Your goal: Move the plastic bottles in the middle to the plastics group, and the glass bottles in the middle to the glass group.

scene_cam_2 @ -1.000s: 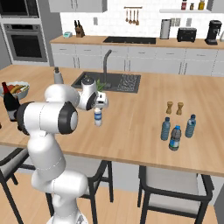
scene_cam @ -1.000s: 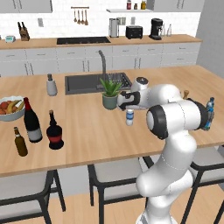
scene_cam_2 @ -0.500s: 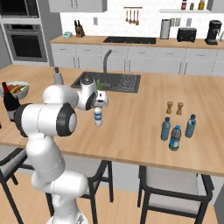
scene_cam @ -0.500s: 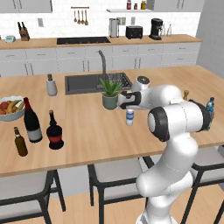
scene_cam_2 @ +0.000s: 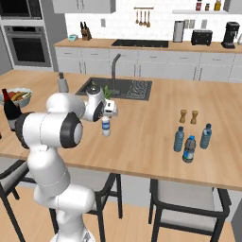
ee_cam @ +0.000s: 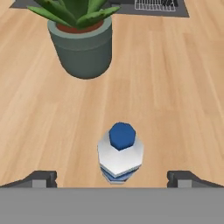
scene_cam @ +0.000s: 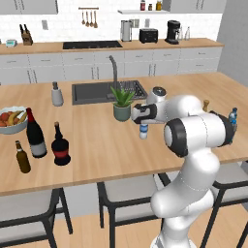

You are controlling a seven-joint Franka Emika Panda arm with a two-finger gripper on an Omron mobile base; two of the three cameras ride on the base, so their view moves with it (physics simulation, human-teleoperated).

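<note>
Taking the potted plant (scene_cam: 122, 102) as our marker, we find far to its left the wine bottle (scene_cam: 35, 134) with the squat red-labelled bottle (scene_cam: 60, 145) just beside it and the beer bottle (scene_cam: 22, 157) on its other side. Just right of the plant stands the white-labelled water bottle (scene_cam: 144, 131) — our gripper (scene_cam: 139, 115) hangs above it, fingers spread wide, holding nothing. Far right of the plant — three water bottles (scene_cam_2: 189, 149) cluster together.

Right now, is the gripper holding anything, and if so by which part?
Nothing is held. The gripper is open above the white-labelled bottle, its jaws wide on either side of the blue cap.
</note>
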